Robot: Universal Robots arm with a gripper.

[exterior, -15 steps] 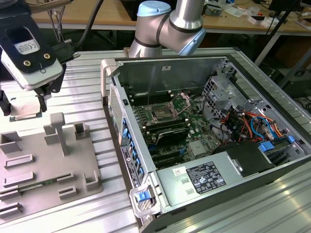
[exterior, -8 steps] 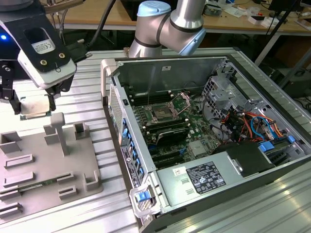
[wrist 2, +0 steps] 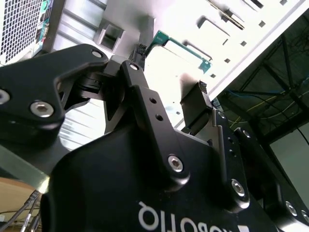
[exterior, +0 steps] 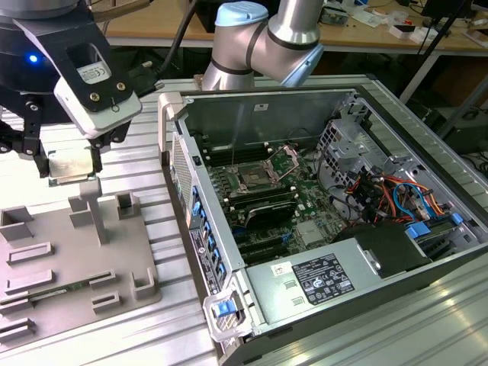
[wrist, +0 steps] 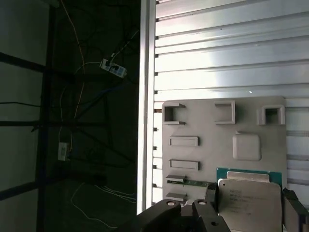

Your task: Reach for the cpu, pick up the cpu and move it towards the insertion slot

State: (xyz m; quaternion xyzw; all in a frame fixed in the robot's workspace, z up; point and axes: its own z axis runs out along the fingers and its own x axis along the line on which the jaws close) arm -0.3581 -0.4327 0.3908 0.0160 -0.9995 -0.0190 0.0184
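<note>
**Q:** Where the listing begins at the tool [exterior: 67, 160], what is recorded of its state?

**A:** Item 1, tool: stopped about half open on the cpu [exterior: 75, 169]. In the second wrist view the chip [wrist 2: 176, 60] is clamped between the fingers [wrist 2: 199, 96] by two opposite edges. It is held flat, with the silvery top upward. This is judged to keep the underside untouched and the chip level for seating.

**Q:** Where is the cpu entered?

**A:** Item 2, cpu: carried in the air at the exterior view's left, above the grey fixture tray [exterior: 76, 267] and apart from it. In the first wrist view the metal top [wrist: 248, 203] is seen over that tray [wrist: 203, 121]. The pick-up is therefore judged done, and the carry barely begun.

**Q:** What is listed further out?

**A:** Item 3, fixture tray: laid on the slatted tabletop [exterior: 145, 183], just beside the open computer case [exterior: 252, 114].

Item 4, insertion slot [exterior: 255, 181]: set on the green motherboard [exterior: 305, 202] inside the case, well apart from the tool, toward the exterior view's right. Its steel bracket appears swung up, which is judged to leave the socket free to receive the chip.
</note>
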